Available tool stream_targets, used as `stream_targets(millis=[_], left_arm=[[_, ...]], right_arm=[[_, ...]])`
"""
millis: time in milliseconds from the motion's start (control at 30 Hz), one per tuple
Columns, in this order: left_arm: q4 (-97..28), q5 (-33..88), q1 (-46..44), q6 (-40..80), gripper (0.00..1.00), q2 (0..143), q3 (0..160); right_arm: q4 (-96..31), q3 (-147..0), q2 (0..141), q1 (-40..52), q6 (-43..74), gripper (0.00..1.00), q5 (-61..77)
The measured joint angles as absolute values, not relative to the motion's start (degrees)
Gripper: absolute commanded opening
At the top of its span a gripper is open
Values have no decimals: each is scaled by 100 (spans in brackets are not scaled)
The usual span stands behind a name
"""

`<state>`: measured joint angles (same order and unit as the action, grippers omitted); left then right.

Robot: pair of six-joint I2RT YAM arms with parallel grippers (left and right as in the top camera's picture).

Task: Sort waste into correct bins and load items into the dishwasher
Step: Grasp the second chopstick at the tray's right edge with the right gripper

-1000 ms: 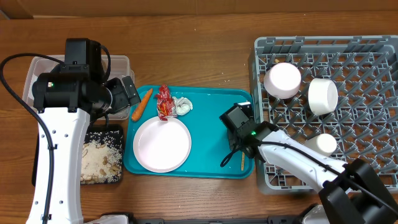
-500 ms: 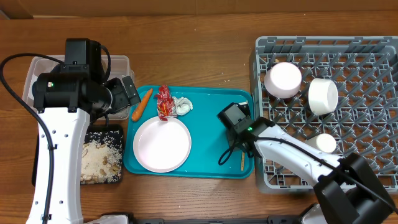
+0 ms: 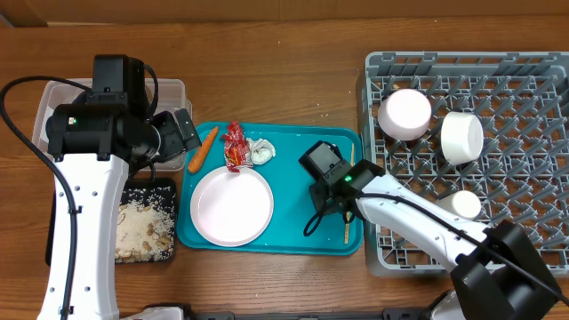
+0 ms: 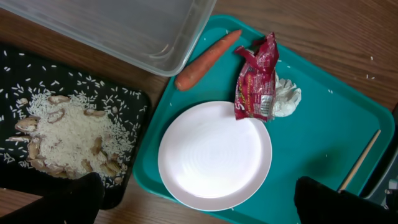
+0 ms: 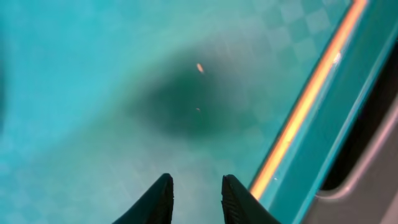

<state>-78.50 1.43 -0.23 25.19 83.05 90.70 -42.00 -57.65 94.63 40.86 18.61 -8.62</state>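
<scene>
Hovering low over the teal tray (image 5: 93,74), the right gripper (image 5: 196,200) has its fingers slightly apart with nothing between them. A wooden chopstick (image 5: 305,106) lies just beside them along the tray's rim. The left gripper (image 4: 200,202), fingers spread wide, hangs by the clear bin's edge, near the carrot (image 4: 205,59), red wrapper (image 4: 256,78) and tissue ball (image 4: 286,99).
</scene>
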Motion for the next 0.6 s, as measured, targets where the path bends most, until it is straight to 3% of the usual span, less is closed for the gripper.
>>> stream_targets(millis=[233,600], left_arm=[[-7852,143,-23,2519,100,8305,9070],[-7852,143,-23,2519,100,8305,9070]], right_arm=[[-3535,-4971,9463,4086,1990,25,-978],[-3691,-4910,9454,4099,2043,25,-1378]])
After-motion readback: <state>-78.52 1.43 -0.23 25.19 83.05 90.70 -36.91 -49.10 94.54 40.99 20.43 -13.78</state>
